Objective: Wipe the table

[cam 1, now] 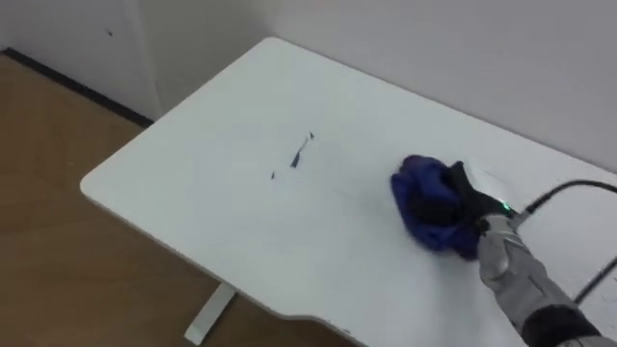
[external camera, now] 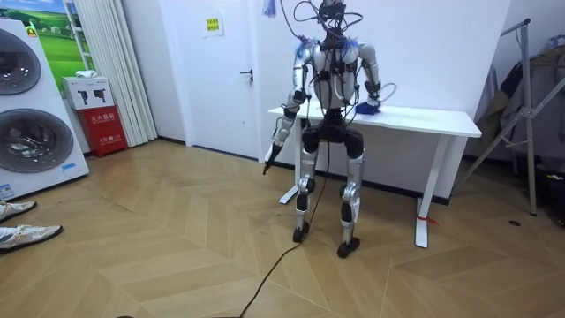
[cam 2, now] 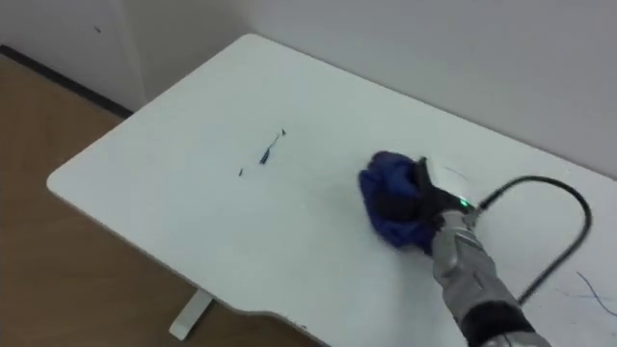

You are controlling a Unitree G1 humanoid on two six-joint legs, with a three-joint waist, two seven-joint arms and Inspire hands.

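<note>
- The white worktop point(cam 1: 222, 212) stands against a pale wall, with brown wood floor point(cam 1: 58, 260) beside it.
- The blue cloth point(cam 1: 424, 198) lies bunched up on the worktop, over on the right side and near the wall.
- The right hand point(cam 1: 468, 202) sits on top of the cloth and its dark fingers are clenched around it — it is grasping the cloth.
- Some small dark marks point(cam 1: 301, 154) are on the worktop, to the left of the cloth and well apart from it.
- The eye views show these marks — in the room view they are too small to see.
- The room view shows the robot standing upright on both legs at the long side of the worktop, with its back to the camera.
- There the cloth is just a tiny blue spot on the worktop, by the arm on the room view's right.
- The left hand point(external camera: 269, 157) hangs down by the robot's side, away from the worktop; it is open.
- The room view also has a washing machine point(external camera: 26, 124), a red box point(external camera: 104, 128) and a white door point(external camera: 221, 79) on its left side.
- A person's shoes point(external camera: 26, 234) rest on the floor at the left edge.
</note>
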